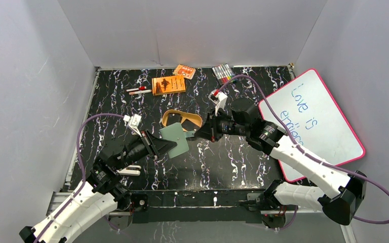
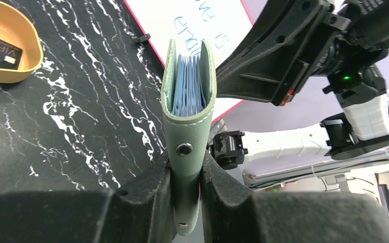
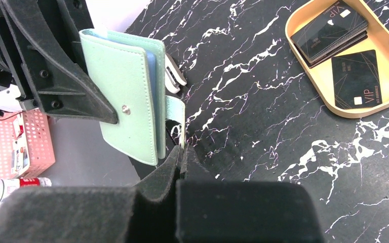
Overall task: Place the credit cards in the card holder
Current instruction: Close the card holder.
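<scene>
Your left end effector is clamped on the mint card holder, which is lifted above the desk's middle. Your right end effector is pinched closed on its strap. The credit cards lie in the tan tray just beyond, toward the far edge.

mint card holder, black credit cards
</scene>
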### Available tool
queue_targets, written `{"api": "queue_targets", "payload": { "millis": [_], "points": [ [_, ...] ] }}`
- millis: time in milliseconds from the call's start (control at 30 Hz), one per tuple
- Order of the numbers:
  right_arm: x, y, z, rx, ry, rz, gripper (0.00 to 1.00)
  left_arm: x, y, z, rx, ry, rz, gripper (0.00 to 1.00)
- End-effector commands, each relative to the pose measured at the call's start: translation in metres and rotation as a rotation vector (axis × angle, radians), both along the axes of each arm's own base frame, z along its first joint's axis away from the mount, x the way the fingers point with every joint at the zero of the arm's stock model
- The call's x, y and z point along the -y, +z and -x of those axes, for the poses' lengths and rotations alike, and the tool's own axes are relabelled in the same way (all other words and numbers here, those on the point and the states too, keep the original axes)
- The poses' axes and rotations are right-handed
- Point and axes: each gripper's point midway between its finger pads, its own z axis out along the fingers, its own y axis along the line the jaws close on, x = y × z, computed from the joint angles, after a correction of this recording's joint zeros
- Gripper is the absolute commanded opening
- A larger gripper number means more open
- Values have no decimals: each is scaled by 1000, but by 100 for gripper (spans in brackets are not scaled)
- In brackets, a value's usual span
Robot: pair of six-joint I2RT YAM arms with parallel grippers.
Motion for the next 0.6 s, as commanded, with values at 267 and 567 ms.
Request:
{"api": "queue_targets", "payload": {
  "millis": [267, 567],
  "points": [
    [-2, 41, -8, 124, 21, -20, 0, 9, 13, -27, 67, 12, -186, 0],
    [-13, 34, -15, 93, 22, -12, 0, 12, 17, -46, 89, 48, -251, 0]
  ]
}}
